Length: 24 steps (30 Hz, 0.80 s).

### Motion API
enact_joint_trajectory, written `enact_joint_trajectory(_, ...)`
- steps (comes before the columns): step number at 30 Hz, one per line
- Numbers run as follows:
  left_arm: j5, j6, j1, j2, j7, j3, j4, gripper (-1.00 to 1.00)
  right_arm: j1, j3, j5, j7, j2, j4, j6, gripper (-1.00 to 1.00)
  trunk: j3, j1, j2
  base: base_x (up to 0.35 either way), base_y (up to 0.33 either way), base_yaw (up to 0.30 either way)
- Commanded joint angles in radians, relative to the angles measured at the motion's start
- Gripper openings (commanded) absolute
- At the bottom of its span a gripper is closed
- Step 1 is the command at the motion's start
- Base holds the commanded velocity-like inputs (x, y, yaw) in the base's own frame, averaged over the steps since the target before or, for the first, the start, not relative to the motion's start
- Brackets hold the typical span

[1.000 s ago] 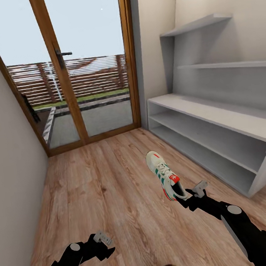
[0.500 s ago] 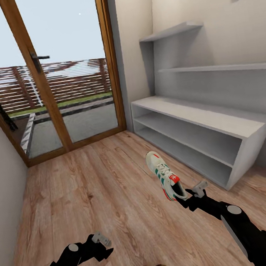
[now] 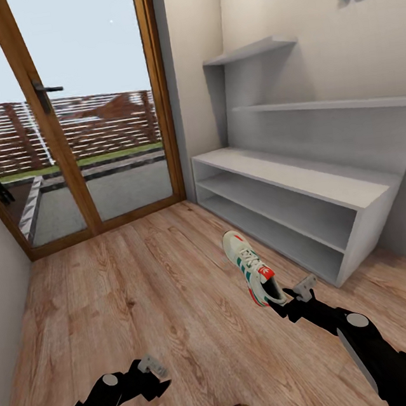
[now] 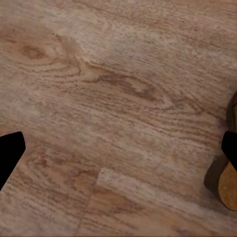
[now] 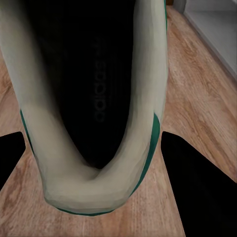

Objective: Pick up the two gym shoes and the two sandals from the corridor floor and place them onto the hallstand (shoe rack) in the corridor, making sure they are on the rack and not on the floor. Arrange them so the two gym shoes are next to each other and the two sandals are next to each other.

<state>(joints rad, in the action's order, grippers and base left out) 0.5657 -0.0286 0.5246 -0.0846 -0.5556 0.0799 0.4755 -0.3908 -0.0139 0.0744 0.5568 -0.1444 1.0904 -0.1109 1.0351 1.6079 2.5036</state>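
Right now the right gripper [image 3: 281, 300] is pinching one gym shoe [image 3: 252, 267] by its heel collar, toe pointing away and held up clear of the wood floor [image 3: 144, 287], probably so it can be swung straight onto a shelf. From the right wrist camera the shoe opening [image 5: 91, 98] sits between the fingers, rim clamped. The shoe rack [image 3: 304, 196] stands along the wall ahead and to the right, near but not within reach, shelves bare. The left gripper [image 3: 151, 370] hangs low over the floor with its fingers spread, holding nothing. A brown sandal [image 4: 228, 173] lies on the floor just beside it, likely the next pickup. Other shoe: can't tell where.
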Motion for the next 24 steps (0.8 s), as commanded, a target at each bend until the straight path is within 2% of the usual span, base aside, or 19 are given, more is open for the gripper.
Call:
enact_joint_trajectory(1, 0.006, -0.003, -0.001, -0.002, -0.008, 0.008, 0.001, 1.0, 0.0, -0.001, 0.007, 0.005, 0.0, 0.002, -0.004, -1.0, 0.001, 0.0, 0.0, 0.0, 0.0, -0.003)
enact_joint_trajectory(16, 0.009, 0.021, -0.015, -0.003, -0.007, 0.005, 0.001, 1.0, 0.0, -0.001, 0.007, 0.005, 0.0, 0.002, -0.006, -1.0, 0.001, 0.0, 0.0, 0.0, 0.0, 0.0)
enact_joint_trajectory(18, 0.035, 0.023, -0.018, -0.002, -0.007, 0.004, 0.0, 1.0, 0.0, -0.002, 0.007, 0.005, 0.0, 0.002, -0.006, -1.0, 0.001, 0.0, 0.0, 0.0, 0.0, -0.008)
enact_joint_trajectory(20, 0.077, 0.025, -0.029, -0.001, -0.007, 0.005, 0.0, 1.0, 0.0, -0.002, 0.007, 0.005, 0.0, 0.002, -0.006, -1.0, 0.001, 0.0, 0.0, 0.0, 0.0, -0.114)
enact_joint_trajectory(24, 0.12, 0.026, -0.043, 0.002, -0.006, 0.007, 0.0, 1.0, 0.0, -0.002, 0.007, 0.005, 0.0, 0.002, -0.006, -1.0, 0.0, 0.0, 0.0, 0.0, 0.0, -0.213)
